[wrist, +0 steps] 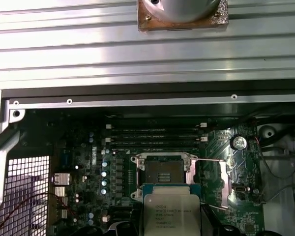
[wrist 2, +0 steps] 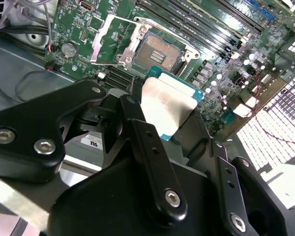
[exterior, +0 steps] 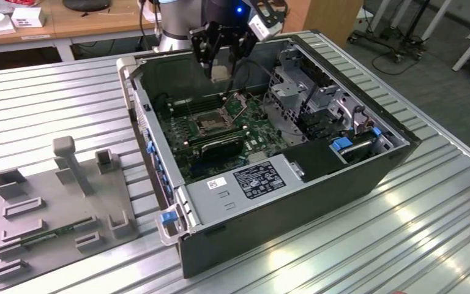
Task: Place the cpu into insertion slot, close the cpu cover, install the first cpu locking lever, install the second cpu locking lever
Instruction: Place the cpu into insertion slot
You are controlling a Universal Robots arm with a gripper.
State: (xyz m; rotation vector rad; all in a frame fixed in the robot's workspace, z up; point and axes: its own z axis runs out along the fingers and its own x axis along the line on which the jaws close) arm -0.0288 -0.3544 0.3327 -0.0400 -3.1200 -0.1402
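The small, flat, square cpu with its dull silver top is clamped in the black end effector. It is held above the green motherboard, near the square, dark-centred insertion slot. Beside the slot, the thin silvery cpu cover stands flipped open. The black computer case rests on the ribbed metal tabletop.

In the exterior view, the computer case rests on the table, with the fixture plate at its eight o'clock. The cpu is at twelve o'clock of the insertion slot.
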